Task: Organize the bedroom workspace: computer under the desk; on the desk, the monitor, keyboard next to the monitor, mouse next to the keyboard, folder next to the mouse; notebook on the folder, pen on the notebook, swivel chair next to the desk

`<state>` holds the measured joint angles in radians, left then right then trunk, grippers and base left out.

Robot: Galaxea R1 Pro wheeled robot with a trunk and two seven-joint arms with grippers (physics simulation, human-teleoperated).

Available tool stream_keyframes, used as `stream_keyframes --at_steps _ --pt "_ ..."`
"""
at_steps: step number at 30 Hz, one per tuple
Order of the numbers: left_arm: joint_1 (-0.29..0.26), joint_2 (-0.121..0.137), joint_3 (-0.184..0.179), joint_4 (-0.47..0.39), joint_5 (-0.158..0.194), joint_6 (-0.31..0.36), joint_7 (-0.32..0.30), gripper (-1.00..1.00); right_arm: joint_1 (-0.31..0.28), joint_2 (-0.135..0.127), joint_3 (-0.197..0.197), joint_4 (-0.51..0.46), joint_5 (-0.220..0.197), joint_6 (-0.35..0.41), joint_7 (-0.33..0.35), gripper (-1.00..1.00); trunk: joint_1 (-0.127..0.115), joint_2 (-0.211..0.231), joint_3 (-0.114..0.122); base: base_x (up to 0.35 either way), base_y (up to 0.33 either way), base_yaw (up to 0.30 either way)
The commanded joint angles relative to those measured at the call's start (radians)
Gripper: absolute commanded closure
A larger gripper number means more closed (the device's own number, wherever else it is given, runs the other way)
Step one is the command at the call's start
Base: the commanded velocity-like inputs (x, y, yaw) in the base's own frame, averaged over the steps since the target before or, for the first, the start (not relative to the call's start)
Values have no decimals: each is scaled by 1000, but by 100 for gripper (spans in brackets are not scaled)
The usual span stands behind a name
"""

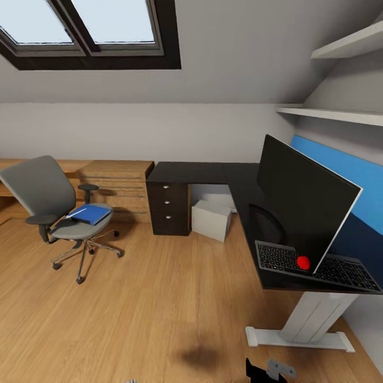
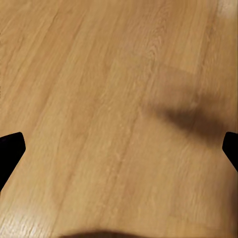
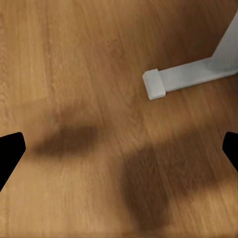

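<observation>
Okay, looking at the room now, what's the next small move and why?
Probably roll toward the swivel chair: the folder lies on its seat, far from the desk, while both grippers, left gripper and right gripper, hang open over bare floor.

Attic room in a home, set up as a study corner. Sloped grey ceiling overhead with a dark-framed skylight. Warm wood-plank floor throughout. Black L-shaped surface in the corner, carrying a monitor and a keyboard at its base, blue panel behind. Grey box of a computer tucked under. Grey swivel chair out on the floor, blue folder on its seat. Light-wood drawer chest along the back wall. Two white shelves up on the right wall.
</observation>
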<state>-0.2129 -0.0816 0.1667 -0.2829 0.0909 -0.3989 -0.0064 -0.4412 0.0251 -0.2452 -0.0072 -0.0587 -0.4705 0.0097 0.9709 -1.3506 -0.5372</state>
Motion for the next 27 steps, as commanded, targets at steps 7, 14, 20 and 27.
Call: stream_keyframes --at_steps 7,14,20,27 --pt "0 -1 -2 0 7 -16 2 -100 0 -4 65 5 30 -10 -3 -100 0 0 -2 -32 0 -11" --pt "0 -1 -3 1 8 -18 3 -100 3 -30 93 20 48 -51 -5 -100 0 0 -2 -63 0 -2" --pt "0 9 -1 47 10 -19 4 -100 18 -41 100 27 52 -67 -4 -100 -8 14 4 -19 0 -1" --pt "0 18 0 101 12 -19 4 -100 42 -34 101 29 52 -70 -4 -100 -35 63 26 -1 0 0"
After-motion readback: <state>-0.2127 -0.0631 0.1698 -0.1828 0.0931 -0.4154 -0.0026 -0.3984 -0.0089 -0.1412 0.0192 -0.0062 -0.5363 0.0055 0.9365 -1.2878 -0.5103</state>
